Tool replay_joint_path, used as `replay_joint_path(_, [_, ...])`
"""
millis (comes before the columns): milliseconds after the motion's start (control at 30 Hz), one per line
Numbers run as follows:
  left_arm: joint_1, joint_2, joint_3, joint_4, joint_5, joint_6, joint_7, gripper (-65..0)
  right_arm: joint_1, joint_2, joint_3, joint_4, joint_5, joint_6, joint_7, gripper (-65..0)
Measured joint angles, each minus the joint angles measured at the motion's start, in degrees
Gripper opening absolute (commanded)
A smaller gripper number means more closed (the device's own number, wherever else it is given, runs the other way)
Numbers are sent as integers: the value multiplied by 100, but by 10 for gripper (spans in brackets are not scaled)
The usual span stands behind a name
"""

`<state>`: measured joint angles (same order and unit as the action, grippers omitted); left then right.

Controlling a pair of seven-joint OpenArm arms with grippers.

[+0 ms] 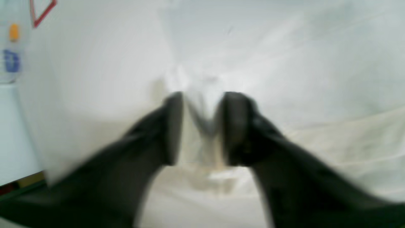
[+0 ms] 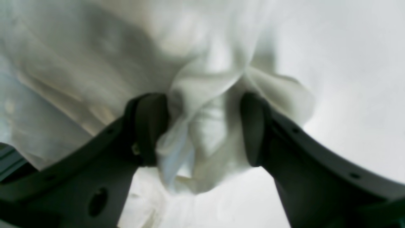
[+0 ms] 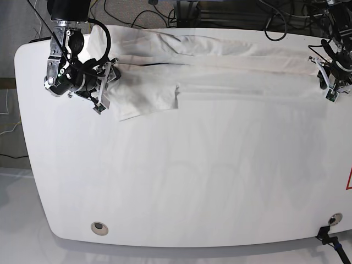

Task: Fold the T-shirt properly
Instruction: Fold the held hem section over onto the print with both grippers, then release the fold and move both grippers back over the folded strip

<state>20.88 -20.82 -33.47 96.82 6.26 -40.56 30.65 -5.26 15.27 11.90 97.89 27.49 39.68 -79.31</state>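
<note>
The large white cotton T-shirt (image 3: 220,60) is stretched in a long, narrow band along the far edge of the smooth white counter (image 3: 192,176), its plain white side up. One loose flap, probably a sleeve, spills from the band toward the middle of the counter near the shirt's end on the base view's left, and its corner lies flat on the counter.

At that same end of the shirt, the right arm's dark gripper (image 3: 105,82) points mostly straight down, well above the counter. In the right wrist view its gripper (image 2: 202,126) has a thick bunch of white cloth (image 2: 205,104) packed between the two dark fingers (image 2: 148,126); the jaws stand somewhat apart, pressed onto the bunched fabric.

At the opposite end of the shirt, close to the counter's edge on the base view's right, sits the left arm's gripper (image 3: 329,81). The left wrist view is blurred, yet its gripper (image 1: 202,126) shows the jaws drawn close together with a thin pinch of the shirt's fabric (image 1: 202,104) between them. Beyond the shirt in that view, a red outlined mark (image 1: 42,12) shows on the counter surface near the upper left corner.
</note>
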Motion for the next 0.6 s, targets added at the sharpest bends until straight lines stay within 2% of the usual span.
replay_joint_path(167, [-13, -4, 96, -2, 481, 2, 0, -324, 28, 61, -9, -13, 2, 0, 63, -287])
replay_joint_path(333, [-153, 20, 107, 9, 492, 0, 17, -324, 199, 155, -11, 85, -24, -2, -39, -287])
replay_joint_path(467, [-229, 15, 85, 562, 492, 11, -7, -324, 299, 138, -11, 481, -13, 0, -122, -287])
replay_joint_path(600, [-273, 37, 90, 883, 468, -2, -15, -324, 476, -9, 2, 592, -2, 0, -85, -287])
